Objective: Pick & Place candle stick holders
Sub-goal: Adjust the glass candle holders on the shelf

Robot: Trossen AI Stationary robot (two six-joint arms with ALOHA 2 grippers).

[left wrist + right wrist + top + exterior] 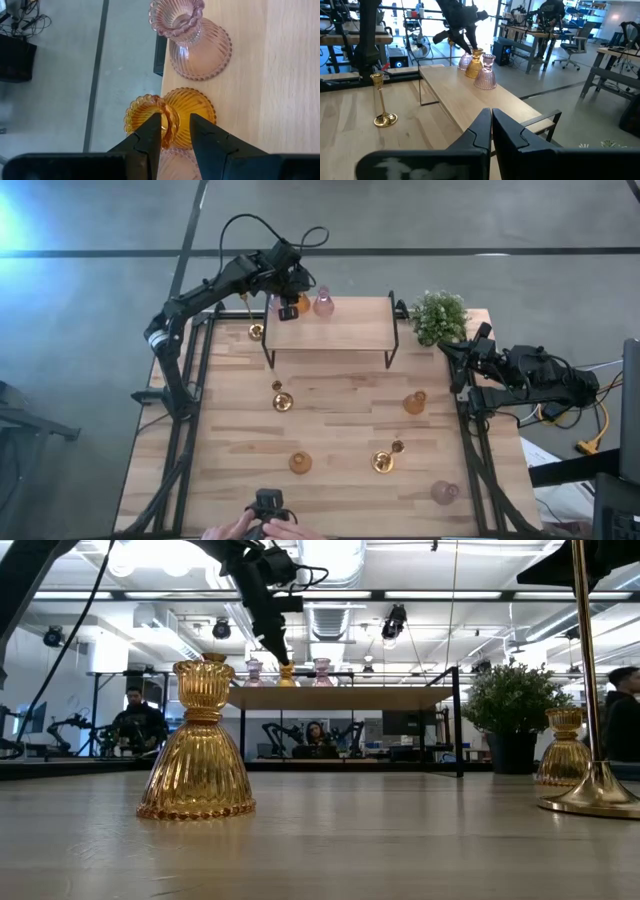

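A raised wooden shelf (340,330) stands at the table's far side. On its far left edge stand a pink glass holder (323,304), an amber glass holder (192,107) and another pink one (175,162), each on its base. My left gripper (175,127) is above the amber one and part open at its cup rim. On the table stand three gold candlesticks (256,331) (282,400) (383,461), two amber holders (414,402) (300,463) and a pink holder (444,492). My right gripper (458,358) waits shut and empty at the table's right edge. My left gripper's open fingers straddle the wall of the amber holder's cup rim (170,120), with one finger (152,132) over the cup's mouth and the other (202,135) outside it. The fingers come from above, slanting down. The holder stands upright with its base on the shelf.
A green potted plant (438,315) stands at the far right corner beside the shelf. A person's hands (250,526) hold a device at the near edge. The shelf's dark legs (392,345) stand on the table. The rest of the shelf top (350,320) is bare wood.
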